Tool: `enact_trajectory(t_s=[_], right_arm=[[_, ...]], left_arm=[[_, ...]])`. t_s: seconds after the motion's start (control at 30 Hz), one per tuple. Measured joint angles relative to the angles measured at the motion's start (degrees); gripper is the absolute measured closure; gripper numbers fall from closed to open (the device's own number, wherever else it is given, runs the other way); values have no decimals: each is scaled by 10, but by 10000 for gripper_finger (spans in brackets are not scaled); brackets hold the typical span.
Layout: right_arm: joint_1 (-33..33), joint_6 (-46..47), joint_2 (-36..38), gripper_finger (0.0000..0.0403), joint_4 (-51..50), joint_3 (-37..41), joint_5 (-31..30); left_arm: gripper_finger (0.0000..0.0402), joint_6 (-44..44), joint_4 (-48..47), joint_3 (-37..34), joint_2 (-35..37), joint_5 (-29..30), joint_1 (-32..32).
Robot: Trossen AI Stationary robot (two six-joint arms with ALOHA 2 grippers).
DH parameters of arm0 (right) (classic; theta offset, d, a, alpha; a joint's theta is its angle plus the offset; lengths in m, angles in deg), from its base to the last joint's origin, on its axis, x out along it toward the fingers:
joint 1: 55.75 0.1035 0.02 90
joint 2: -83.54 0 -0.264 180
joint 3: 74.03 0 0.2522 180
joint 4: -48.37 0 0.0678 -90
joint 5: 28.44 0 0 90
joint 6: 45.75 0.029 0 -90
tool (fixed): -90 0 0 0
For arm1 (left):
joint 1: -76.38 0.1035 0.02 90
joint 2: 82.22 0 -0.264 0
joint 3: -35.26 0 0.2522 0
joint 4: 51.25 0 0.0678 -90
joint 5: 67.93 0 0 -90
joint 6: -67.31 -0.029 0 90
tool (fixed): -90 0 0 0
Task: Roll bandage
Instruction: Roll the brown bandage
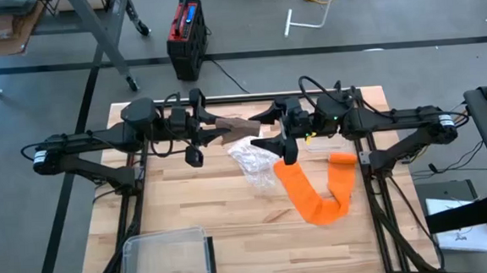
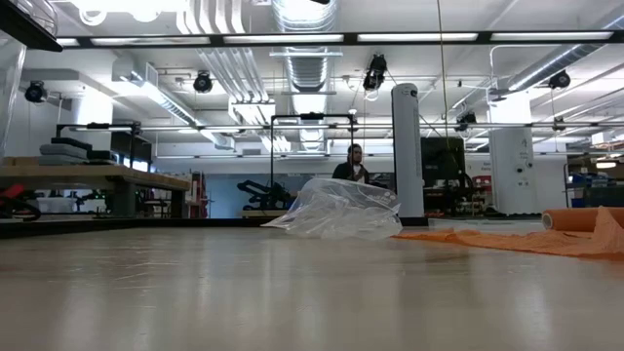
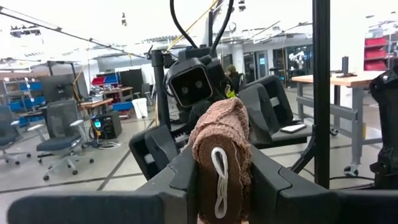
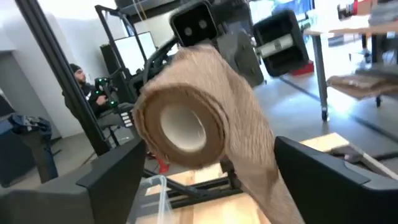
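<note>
From table height neither arm shows at all, just the crinkled clear plastic bag [image 2: 336, 210] mid-frame, a flat orange strip running off the right edge, and a person [image 2: 353, 164] far back in the room. In the overhead shot the meeting point of the two grippers at upper centre is a dark jumble, so the grip is hard to read there; the wrist cameras sort it out. The brown bandage [image 1: 241, 128] sits up off the table between the arms, in the upper middle of the frame. The left gripper [image 3: 221, 171] is clenched on one end of it, fingers pressed against both sides, a white clip [image 3: 219, 180] showing on the fabric. The right gripper [image 4: 208, 165] is spread wide, fingers [image 4: 118, 171] either side of the roll with gaps, not squeezing it. The roll looks loosely wound, tan crepe texture, pale hollow core, a tail hanging down out of frame. On the wooden table [image 1: 180, 200] below: the bag at centre, the orange bandage [image 1: 315, 191] bent in a U at right, and a clear lidded box [image 1: 168, 255] at lower left, partly cut off by the bottom edge.
</note>
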Motion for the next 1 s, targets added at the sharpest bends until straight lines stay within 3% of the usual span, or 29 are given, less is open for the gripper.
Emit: enact_trajectory(t_s=[0.3,0.57,1.0], right_arm=[[0,-21,-5,15,-1,-33,0],[0,42,-15,13,4,-35,-6],[-9,27,-34,13,18,-35,-6]], left_arm=[[325,13,9,0,0,-5,0],[325,-3,14,0,-5,-5,0],[320,-4,18,-1,-28,-4,0]])
